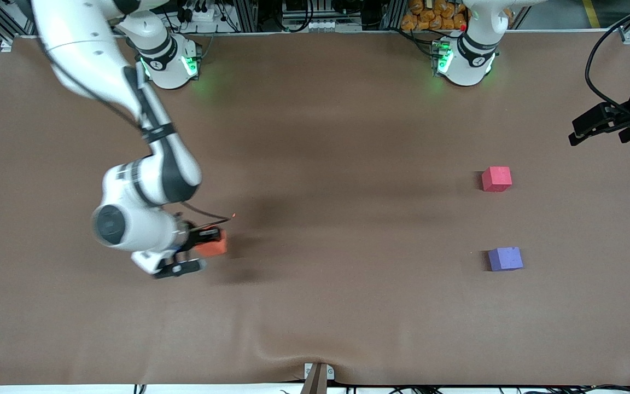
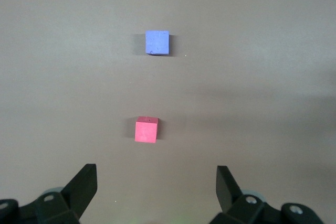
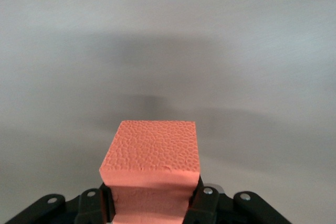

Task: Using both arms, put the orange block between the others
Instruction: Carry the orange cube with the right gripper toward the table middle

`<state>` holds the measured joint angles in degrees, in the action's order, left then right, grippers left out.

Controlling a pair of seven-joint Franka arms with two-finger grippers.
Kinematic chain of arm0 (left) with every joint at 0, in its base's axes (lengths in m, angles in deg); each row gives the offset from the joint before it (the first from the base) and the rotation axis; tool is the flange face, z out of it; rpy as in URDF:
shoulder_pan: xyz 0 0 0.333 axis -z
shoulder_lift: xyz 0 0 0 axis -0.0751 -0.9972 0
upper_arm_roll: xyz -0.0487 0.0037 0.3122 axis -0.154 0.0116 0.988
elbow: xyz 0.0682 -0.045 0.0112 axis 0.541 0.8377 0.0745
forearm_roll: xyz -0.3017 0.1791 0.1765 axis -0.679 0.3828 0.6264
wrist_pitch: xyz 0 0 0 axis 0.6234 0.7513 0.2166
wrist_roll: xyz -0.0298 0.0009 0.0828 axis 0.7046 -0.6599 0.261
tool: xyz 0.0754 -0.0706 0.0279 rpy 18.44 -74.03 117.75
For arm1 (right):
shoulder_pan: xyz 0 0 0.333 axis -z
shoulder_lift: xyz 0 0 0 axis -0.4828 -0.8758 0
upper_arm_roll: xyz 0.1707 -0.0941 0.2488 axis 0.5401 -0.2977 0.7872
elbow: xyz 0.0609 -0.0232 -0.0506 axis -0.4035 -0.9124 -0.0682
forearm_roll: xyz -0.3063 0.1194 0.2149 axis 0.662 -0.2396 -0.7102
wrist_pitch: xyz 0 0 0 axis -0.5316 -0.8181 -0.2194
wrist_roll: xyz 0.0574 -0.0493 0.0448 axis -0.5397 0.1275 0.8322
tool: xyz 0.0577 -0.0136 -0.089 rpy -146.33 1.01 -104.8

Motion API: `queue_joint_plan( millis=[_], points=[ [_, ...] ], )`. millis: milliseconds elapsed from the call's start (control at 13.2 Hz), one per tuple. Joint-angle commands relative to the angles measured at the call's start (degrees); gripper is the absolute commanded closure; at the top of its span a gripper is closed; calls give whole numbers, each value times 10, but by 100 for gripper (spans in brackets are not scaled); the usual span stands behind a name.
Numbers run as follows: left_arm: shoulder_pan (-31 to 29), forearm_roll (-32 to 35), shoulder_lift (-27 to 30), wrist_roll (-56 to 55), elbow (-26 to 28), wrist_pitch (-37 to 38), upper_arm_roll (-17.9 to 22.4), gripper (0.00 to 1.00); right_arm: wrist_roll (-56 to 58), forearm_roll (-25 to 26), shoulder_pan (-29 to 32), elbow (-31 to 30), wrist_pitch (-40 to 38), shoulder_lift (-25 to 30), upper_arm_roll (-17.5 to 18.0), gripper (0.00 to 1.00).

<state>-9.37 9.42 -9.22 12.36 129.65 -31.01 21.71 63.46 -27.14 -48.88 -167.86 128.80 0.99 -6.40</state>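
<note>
Purple-blue cube (image 1: pixel 505 259) sits nearest, red-pink cube (image 1: pixel 496 179) at its 12 o'clock. Right tool (image 1: pixel 201 249) clamps the orange block (image 1: pixel 214 246), their gap at 3 o'clock. Left tool (image 2: pixel 156 186), wide open, waits closer.

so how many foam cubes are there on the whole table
3. The orange block is clamped in the right gripper at the right arm's end. The red-pink cube and the purple-blue cube, nearer the front camera, sit at the left arm's end.
</note>
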Motion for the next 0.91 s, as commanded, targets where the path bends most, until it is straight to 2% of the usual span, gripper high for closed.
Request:
queue_joint_plan(
  millis=[0,152,531,758,834],
  points=[
    [-5,-9,7,15,3,5,-1,0,-105,-24,-88,12,32,-8,-9,60],
    [-5,-9,5,15,5,5,-1,0,-170,-64,-143,12,94,-21,-9,60],
    [-6,-9,3,15,8,5,-1,0,-183,-178,-244,14,196,-68,-11,60],
    [-6,-9,4,15,9,5,-1,0,-182,-196,-271,13,207,-81,-14,57],
    [-6,-9,4,15,9,5,-1,0,-182,-196,-277,13,208,-84,-14,51]
  ],
)
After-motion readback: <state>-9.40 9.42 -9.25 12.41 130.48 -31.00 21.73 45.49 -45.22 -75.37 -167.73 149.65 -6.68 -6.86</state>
